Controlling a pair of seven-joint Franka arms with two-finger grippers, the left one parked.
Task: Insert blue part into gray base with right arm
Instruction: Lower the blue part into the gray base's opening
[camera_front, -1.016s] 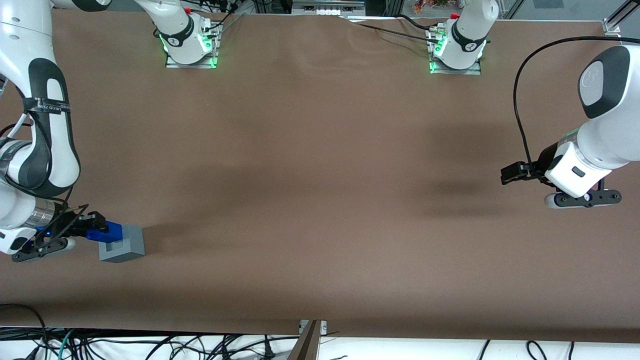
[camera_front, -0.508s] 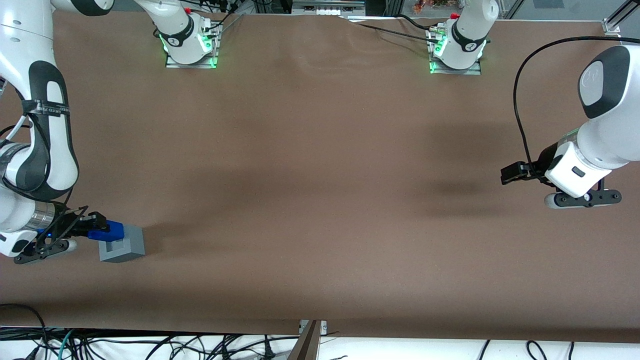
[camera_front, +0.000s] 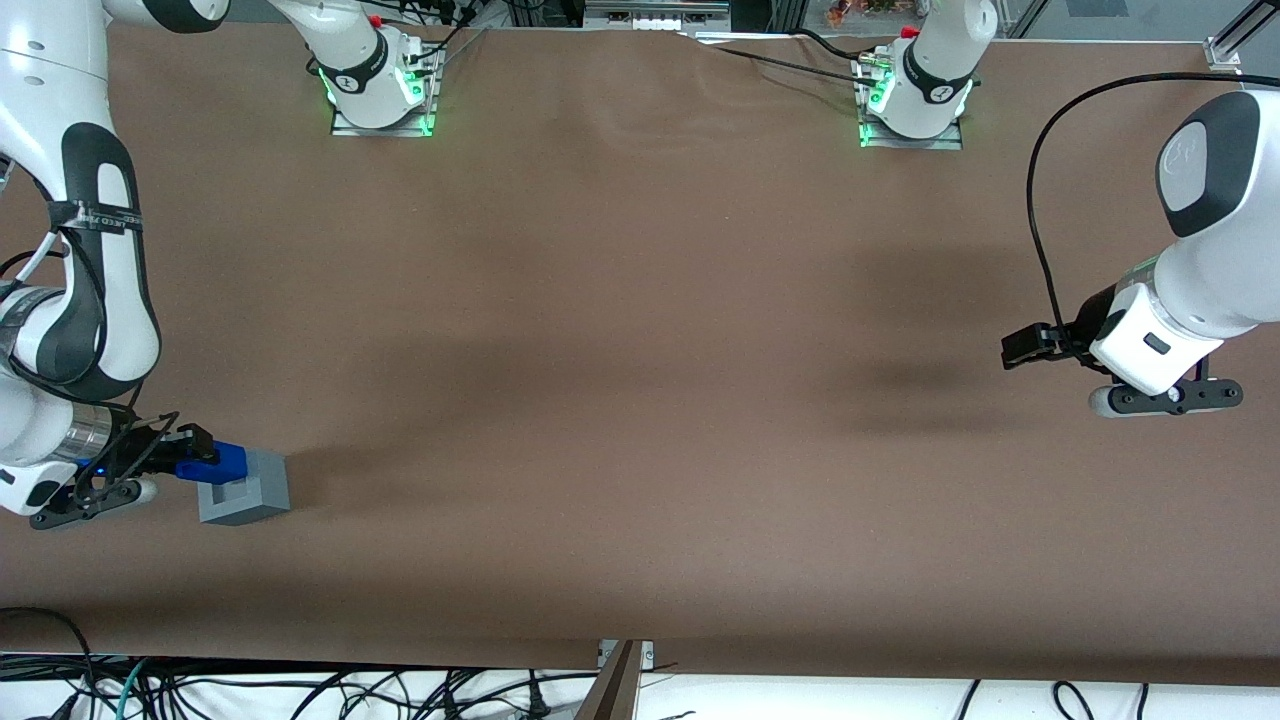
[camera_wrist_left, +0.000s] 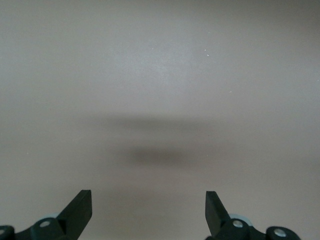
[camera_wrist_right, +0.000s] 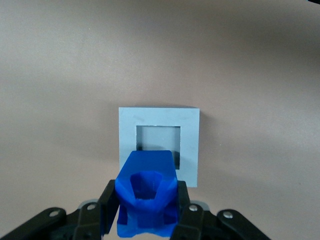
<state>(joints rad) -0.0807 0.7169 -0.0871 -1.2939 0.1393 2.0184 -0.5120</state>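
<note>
Wrist view has the gripper (camera_wrist_right: 148, 207) clamped on the blue part (camera_wrist_right: 147, 192) hovering off-centre over the gray base (camera_wrist_right: 159, 147) recess near the worktop's front corner, so I'd centre it before lowering.

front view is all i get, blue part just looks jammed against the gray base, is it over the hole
Observer: Not yet in. In the right wrist view the blue part hangs above the gray base, covering only one edge of its square recess.
Operator: gripper holding it firm
Observer: Yes, the gripper has its jaws shut on the part's two sides.
Operator: hole clear
Observer: The recess shows nothing inside it.
</note>
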